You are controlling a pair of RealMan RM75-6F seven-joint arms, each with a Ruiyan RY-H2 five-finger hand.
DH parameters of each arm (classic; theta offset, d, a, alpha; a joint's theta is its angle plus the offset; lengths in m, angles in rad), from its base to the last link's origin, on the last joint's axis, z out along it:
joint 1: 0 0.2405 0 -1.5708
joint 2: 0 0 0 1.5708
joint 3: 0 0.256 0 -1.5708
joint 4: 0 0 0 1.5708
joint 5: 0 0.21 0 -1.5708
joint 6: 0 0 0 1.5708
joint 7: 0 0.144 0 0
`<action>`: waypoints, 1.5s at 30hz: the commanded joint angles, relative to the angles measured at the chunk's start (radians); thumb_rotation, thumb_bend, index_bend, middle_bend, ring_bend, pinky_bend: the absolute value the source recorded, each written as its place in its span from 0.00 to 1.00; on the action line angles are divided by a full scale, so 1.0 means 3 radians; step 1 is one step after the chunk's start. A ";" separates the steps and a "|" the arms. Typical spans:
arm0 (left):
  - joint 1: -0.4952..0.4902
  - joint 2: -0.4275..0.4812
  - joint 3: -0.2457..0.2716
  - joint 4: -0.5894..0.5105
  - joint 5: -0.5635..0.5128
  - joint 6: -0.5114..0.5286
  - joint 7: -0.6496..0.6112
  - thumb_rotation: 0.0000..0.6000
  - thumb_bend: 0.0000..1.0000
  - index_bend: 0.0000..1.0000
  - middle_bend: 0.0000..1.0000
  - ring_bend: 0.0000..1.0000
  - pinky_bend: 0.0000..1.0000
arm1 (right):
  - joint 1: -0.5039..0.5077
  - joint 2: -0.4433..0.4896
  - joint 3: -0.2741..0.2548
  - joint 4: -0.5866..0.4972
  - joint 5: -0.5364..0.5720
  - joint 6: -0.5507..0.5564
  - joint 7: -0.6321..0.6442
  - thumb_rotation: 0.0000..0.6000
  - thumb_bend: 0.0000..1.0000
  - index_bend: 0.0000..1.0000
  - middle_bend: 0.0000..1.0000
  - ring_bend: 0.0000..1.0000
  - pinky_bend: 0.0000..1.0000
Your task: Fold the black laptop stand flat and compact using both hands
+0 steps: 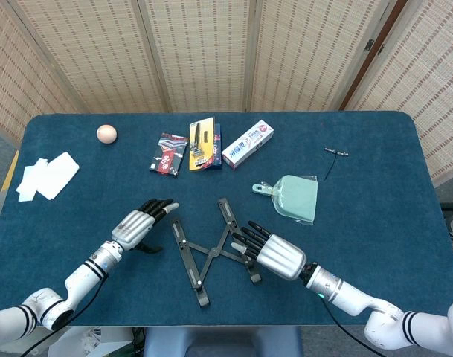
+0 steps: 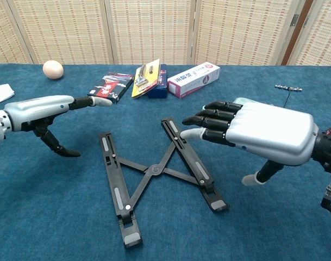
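Note:
The black laptop stand (image 1: 211,250) (image 2: 154,173) lies unfolded on the blue table, its two long bars joined by a crossed linkage. My left hand (image 1: 140,224) (image 2: 45,111) hovers open just left of the left bar, fingers stretched toward it and thumb hanging down. My right hand (image 1: 271,253) (image 2: 257,130) hovers open over the right bar, fingers extended above it and thumb pointing down at the right. Neither hand holds anything. Whether the right fingertips touch the bar I cannot tell.
At the back lie an egg (image 1: 106,133), a small black and red box (image 1: 168,153), a yellow and blue pack (image 1: 203,144) and a white box (image 1: 248,143). A green dustpan (image 1: 293,196) sits right of the stand. White papers (image 1: 47,176) lie at the left edge.

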 commanded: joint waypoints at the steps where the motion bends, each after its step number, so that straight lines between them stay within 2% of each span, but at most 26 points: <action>1: 0.0004 -0.0029 -0.0015 0.0044 -0.0015 -0.0009 -0.0015 1.00 0.17 0.00 0.01 0.01 0.00 | 0.0013 -0.0155 0.0013 0.0208 -0.0071 0.0062 -0.0084 1.00 0.00 0.00 0.00 0.00 0.00; 22: 0.0050 -0.0139 -0.0124 0.0155 -0.0277 -0.0221 -0.0166 1.00 0.17 0.00 0.00 0.00 0.00 | -0.0006 -0.0974 0.0087 0.1163 -0.0112 0.0417 -0.0180 1.00 0.00 0.00 0.00 0.00 0.00; 45: 0.0062 -0.0234 -0.0164 0.0164 -0.0330 -0.0361 -0.0251 1.00 0.17 0.00 0.00 0.00 0.00 | 0.0015 -0.1475 0.0056 0.1789 -0.0104 0.0659 -0.0105 1.00 0.00 0.00 0.00 0.00 0.00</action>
